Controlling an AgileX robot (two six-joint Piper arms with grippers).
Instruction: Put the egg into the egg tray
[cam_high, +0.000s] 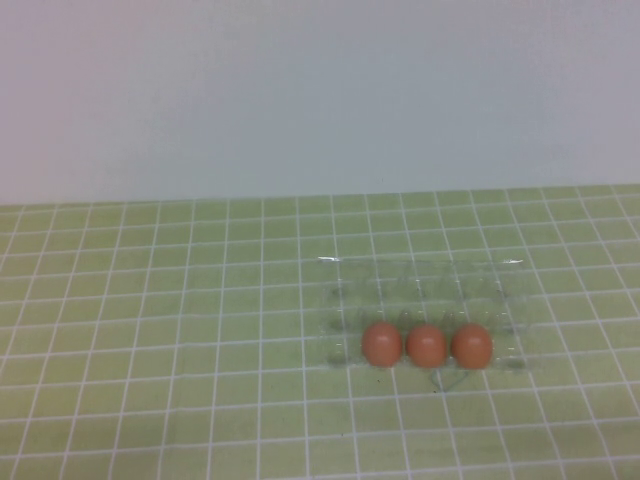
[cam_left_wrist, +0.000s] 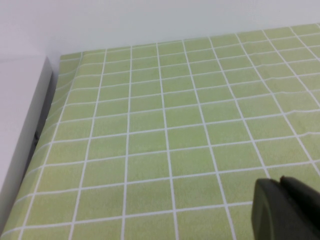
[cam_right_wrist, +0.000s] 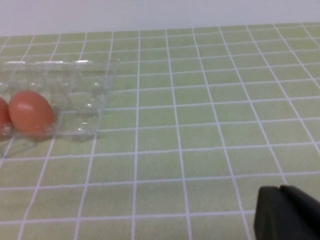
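We log three eggs (cam_high: 427, 345) seated in the egg tray (cam_high: 420, 285) at 4 o'clock; left gripper (cam_left_wrist: 287, 207) and right gripper (cam_right_wrist: 287, 212) parked back, jaws closed.

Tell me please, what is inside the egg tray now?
The egg tray holds three eggs in its near row: left egg, middle egg, right egg. The far row's cups look empty. The left gripper and right gripper stay away from it.

Even, diffuse light; high view soft and hazy. 3 eggs (cam_high: 427, 345) cast faint shadows toward the camera. Clear egg tray (cam_high: 420, 265) shows weak glints.
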